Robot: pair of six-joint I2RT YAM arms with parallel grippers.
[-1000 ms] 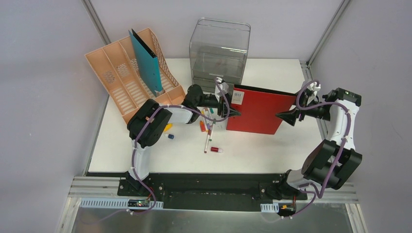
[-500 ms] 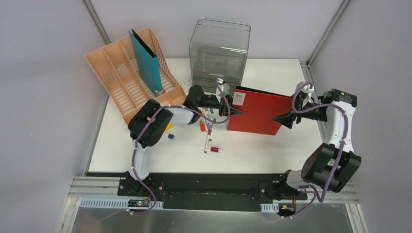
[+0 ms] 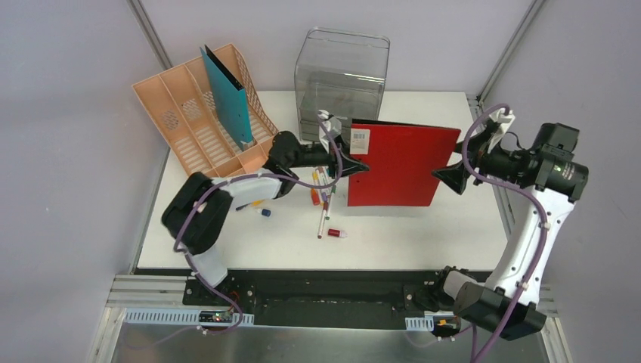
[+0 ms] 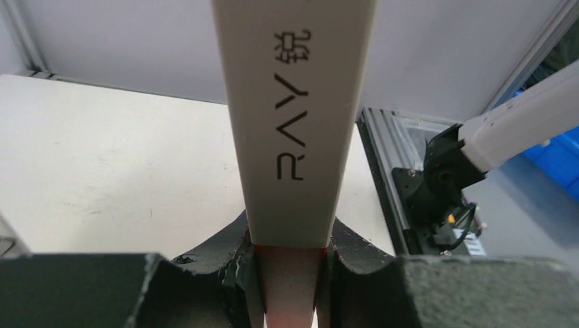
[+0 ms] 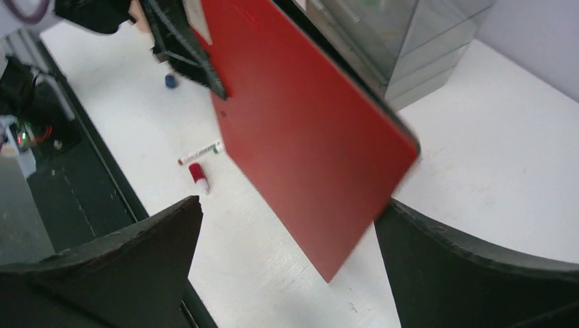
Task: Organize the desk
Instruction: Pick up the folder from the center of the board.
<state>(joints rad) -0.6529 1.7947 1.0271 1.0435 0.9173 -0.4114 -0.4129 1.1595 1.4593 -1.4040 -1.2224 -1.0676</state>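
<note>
- The red folder [image 3: 397,162] stands upright on edge in mid-scene, held by the left arm alone. Its white spine, printed "RAY", fills the left wrist view [image 4: 293,123].
- The left claw [image 3: 355,166] is clamped on the folder's left edge. In its own view [image 4: 287,253] both black fingers press against the spine from either side.
- The right claw [image 3: 450,175] sits at the folder's right edge with its fingers spread wide apart. In its own view [image 5: 290,205] the folder's lower corner [image 5: 307,137] hangs between them. I cannot tell whether either finger touches it.
- The table [image 3: 453,227] lies flat beneath the folder and spreads out past it on every side, so both claws hang above its white top. Bare tabletop shows behind the spine [image 4: 102,171] and beyond the folder's far edge [image 5: 491,137].
- I cannot tell whether the folder's bottom edge rests on the table.
- A scatter of markers [image 3: 323,193] lies on the table just left of the folder, below the left claw.
- The clear drawer box [image 3: 342,79] stands just behind the folder.
- The peach file rack [image 3: 200,121] stands well to the folder's left, with a teal folder [image 3: 227,94] upright in one slot.
</note>
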